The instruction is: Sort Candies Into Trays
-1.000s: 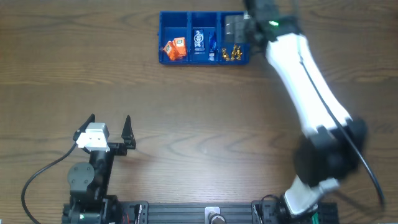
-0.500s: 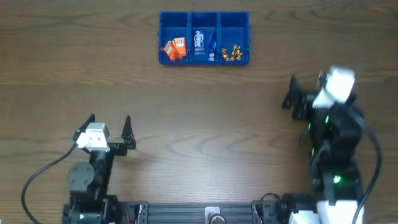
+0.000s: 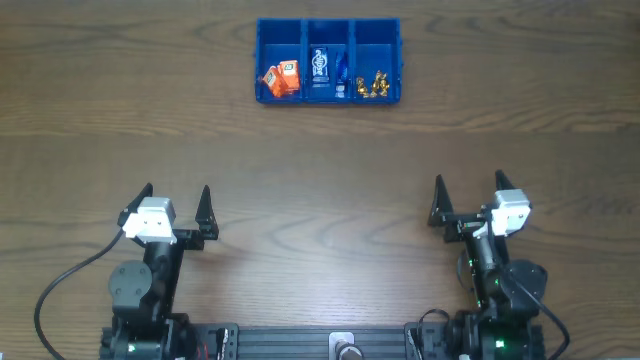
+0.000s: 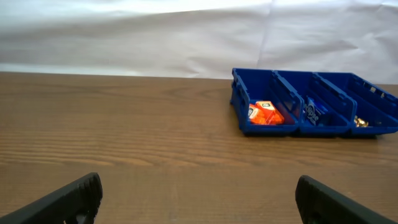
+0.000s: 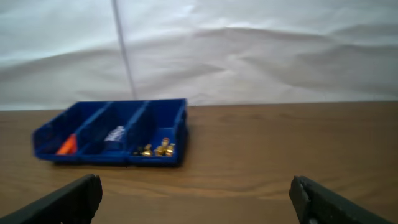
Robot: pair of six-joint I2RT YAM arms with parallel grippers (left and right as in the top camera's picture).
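Nearest the bases, the left arm's black 2-finger gripper (image 3: 176, 190) sits well above the brown wood-grain table (image 3: 320, 150) at the left side. Its jaws are spread wide and hold nothing. In the left wrist view its 2 dark fingers (image 4: 71, 199) stand far apart, with bare wood between them. A thin black cable (image 3: 60, 290) loops beside this arm's base.

At the right side, the right arm's matching black 2-finger gripper (image 3: 468, 180) sits at about the same depth, well apart from the left one. Its jaws are also spread wide and grip nothing, and the right wrist view shows only table top between its fingers (image 5: 68, 199).

Beyond both grippers lies a broad stretch of table.

At the far side, about in the middle, rests a blue plastic tray with 3 side-by-side compartments (image 3: 260, 60), flat on the wood and well apart from both grippers. The left compartment holds orange-wrapped candies (image 3: 281, 77). The middle compartment holds blue-wrapped candies (image 3: 322, 66). The right compartment holds a small cluster of gold-wrapped candies (image 3: 372, 86). All the candies lie inside the tray, mostly toward its near wall.

Behind the table's far edge, a creased white sheet backdrop (image 4: 124, 37) hangs across the wrist views.
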